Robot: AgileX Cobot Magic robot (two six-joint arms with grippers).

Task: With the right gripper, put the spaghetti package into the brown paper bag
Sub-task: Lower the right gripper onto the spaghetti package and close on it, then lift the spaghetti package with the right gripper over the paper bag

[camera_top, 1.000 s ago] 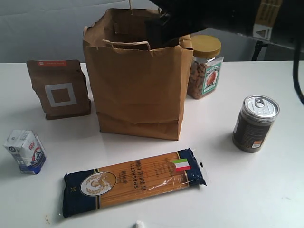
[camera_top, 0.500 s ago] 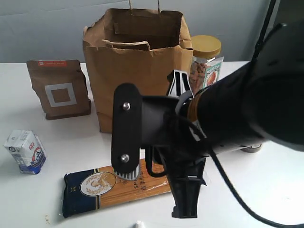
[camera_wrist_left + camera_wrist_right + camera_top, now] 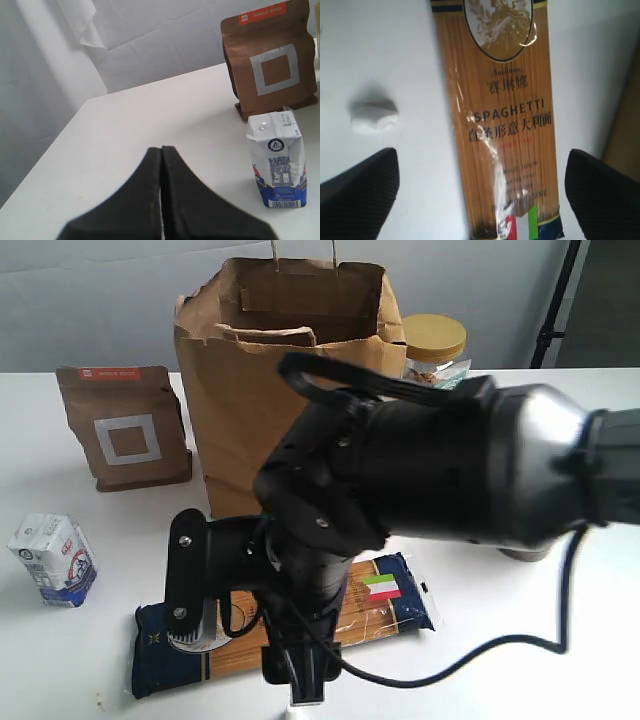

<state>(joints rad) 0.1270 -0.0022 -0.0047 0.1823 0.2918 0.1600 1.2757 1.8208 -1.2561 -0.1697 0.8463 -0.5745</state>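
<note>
The spaghetti package (image 3: 393, 596) lies flat on the white table in front of the brown paper bag (image 3: 262, 400), which stands upright with its mouth open. My right gripper (image 3: 242, 645) hangs low over the package's middle and hides most of it in the exterior view. In the right wrist view the package (image 3: 502, 115) runs lengthwise between the gripper's (image 3: 481, 192) two black fingers (image 3: 360, 185), which stand wide apart on either side without touching it. My left gripper (image 3: 161, 151) is shut and holds nothing, well above the table's left part.
A brown pouch with a white square label (image 3: 125, 425) and a small milk carton (image 3: 52, 560) stand at the left. A yellow-lidded jar (image 3: 436, 340) is behind the bag's right side. A small white lump (image 3: 372, 116) lies beside the package.
The right arm has come down from above the bag to the spaghetti package and shifted left along it, fingers open. The can at the right is now hidden behind the arm.
</note>
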